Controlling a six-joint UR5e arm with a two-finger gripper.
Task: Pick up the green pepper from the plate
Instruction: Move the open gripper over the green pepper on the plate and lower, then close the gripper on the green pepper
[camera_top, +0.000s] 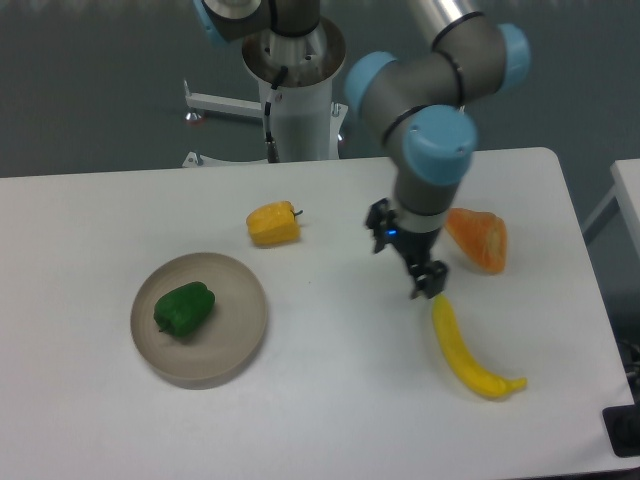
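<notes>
The green pepper (184, 307) lies on the left half of the round beige-grey plate (237, 340), at the table's left side. My gripper (408, 257) hangs over the white table well to the right of the plate, between the yellow pepper and the banana. Its fingers point down and nothing sits between them. The jaws stand wide open.
A yellow-orange bell pepper (273, 224) lies above and right of the plate. An orange pepper piece (479, 240) sits right of the gripper. A yellow banana (466, 350) lies just below the gripper. The arm's base column (298, 95) stands behind the table.
</notes>
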